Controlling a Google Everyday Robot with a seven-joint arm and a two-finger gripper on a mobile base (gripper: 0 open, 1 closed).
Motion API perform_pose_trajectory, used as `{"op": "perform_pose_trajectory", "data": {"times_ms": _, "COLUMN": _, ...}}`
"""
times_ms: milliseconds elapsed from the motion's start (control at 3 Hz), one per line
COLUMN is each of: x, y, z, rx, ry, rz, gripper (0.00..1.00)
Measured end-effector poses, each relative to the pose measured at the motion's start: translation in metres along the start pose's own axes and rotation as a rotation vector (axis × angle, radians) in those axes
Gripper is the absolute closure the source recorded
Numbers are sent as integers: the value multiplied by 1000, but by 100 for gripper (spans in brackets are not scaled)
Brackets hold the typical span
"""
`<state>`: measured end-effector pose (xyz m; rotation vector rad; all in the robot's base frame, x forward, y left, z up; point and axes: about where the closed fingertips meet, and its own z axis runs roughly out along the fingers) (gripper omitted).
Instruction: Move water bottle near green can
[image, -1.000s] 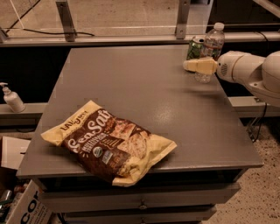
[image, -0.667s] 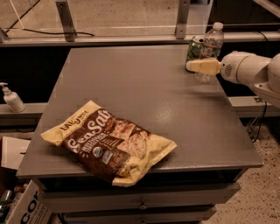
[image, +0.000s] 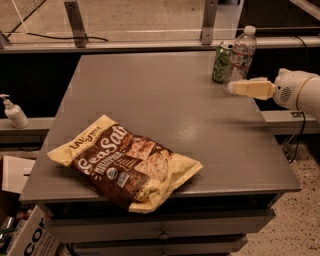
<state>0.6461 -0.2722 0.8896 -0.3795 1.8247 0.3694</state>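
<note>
The water bottle, clear with a white cap and a label band, stands upright at the far right of the grey table. The dark green can stands right beside it on its left, touching or nearly touching. My gripper, cream-coloured on a white arm, reaches in from the right. It hovers just in front of the bottle's base, pointing left, and holds nothing that I can see.
A large brown and yellow chip bag lies at the table's front left. A white pump dispenser stands on a ledge left of the table. A cardboard box sits on the floor at lower left. A metal rail runs behind the table.
My gripper has drawn back from the bottle, toward the table's front and a little to the right. The bottle and the can stand where they were.
</note>
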Motion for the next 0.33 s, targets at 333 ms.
{"op": "perform_pose_trajectory", "data": {"times_ms": 333, "x": 0, "y": 0, "z": 0, "rx": 0, "ry": 0, "rz": 0, "gripper": 0}}
